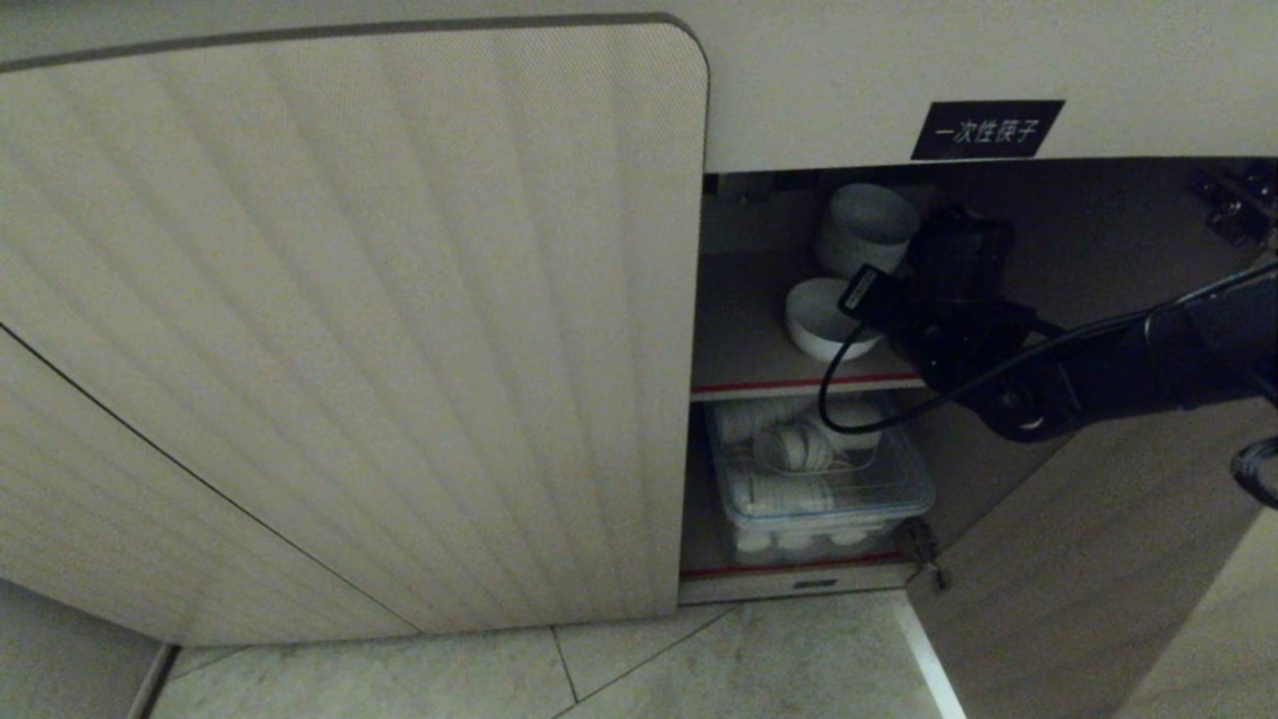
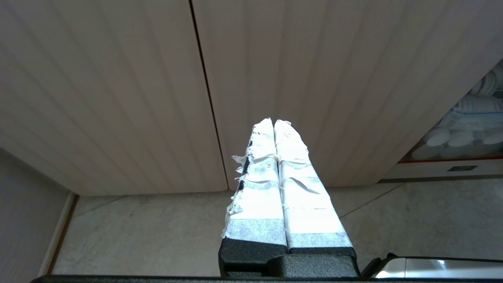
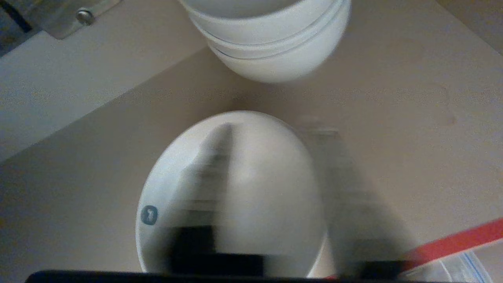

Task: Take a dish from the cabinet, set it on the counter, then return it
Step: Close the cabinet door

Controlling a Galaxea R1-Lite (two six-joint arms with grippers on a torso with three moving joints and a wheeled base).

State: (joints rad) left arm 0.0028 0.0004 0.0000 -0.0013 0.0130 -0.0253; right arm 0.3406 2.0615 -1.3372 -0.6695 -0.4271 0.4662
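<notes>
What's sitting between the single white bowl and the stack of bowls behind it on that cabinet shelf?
Nothing: the right wrist view shows only bare shelf between the single bowl and the bowl stack; they stand apart.

The head view is dim and grainy: the fluted door (image 1: 349,330) is a dull beige, and the open cabinet (image 1: 799,379) recedes into shadow, where the black arm (image 1: 1098,369) nearly melts into the dark interior. The white bowl (image 1: 824,318) on the shelf is the brightest thing there. The left wrist view is far brighter, and the taped fingers (image 2: 289,188) of the left pincer (image 2: 274,122) are blown out to glaring white. In the right wrist view the right pincer's fingers (image 3: 212,177) are smeared by blur, while the stacked bowls (image 3: 271,43) are only slightly soft.
</notes>
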